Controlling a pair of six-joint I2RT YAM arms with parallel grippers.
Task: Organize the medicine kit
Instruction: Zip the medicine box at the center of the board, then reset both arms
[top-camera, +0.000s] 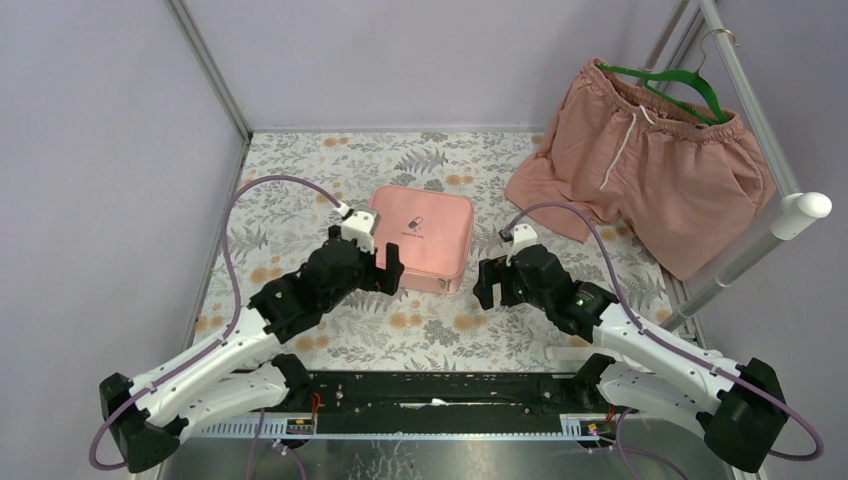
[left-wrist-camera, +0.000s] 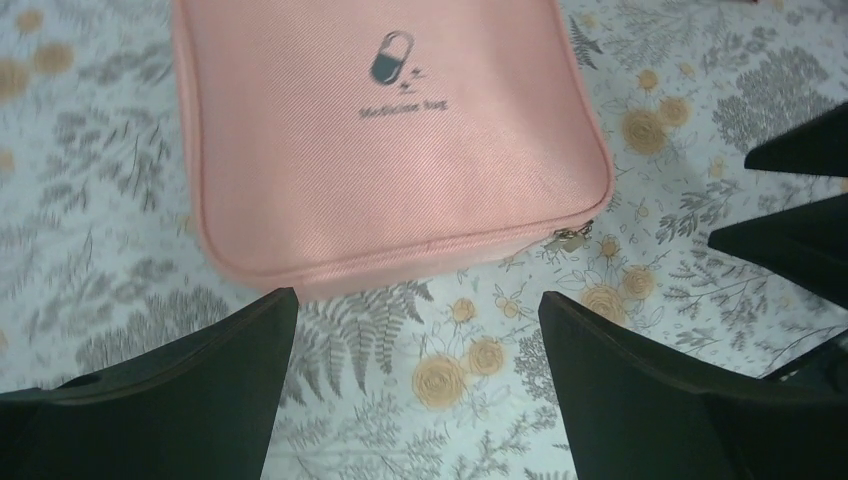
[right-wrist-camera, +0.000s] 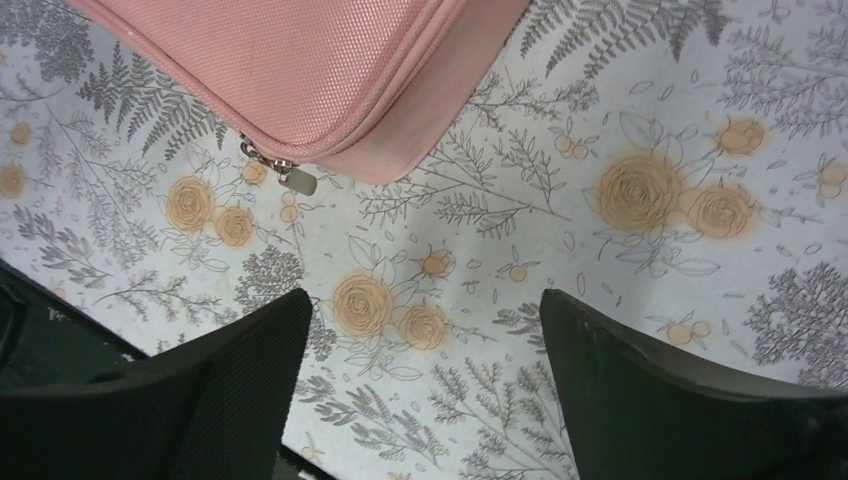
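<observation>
Medicine kit (top-camera: 421, 238) zipped shut, flat on floral table (top-camera: 290, 200). Left gripper (top-camera: 385, 270) wide, empty, kit's 8 o'clock; right gripper (top-camera: 487, 283) wide, empty, 4 o'clock.

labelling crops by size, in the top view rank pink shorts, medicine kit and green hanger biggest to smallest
1. pink shorts, by far.
2. medicine kit.
3. green hanger: only a thin part shows above the shorts, though its span rivals the kit's width.
</observation>
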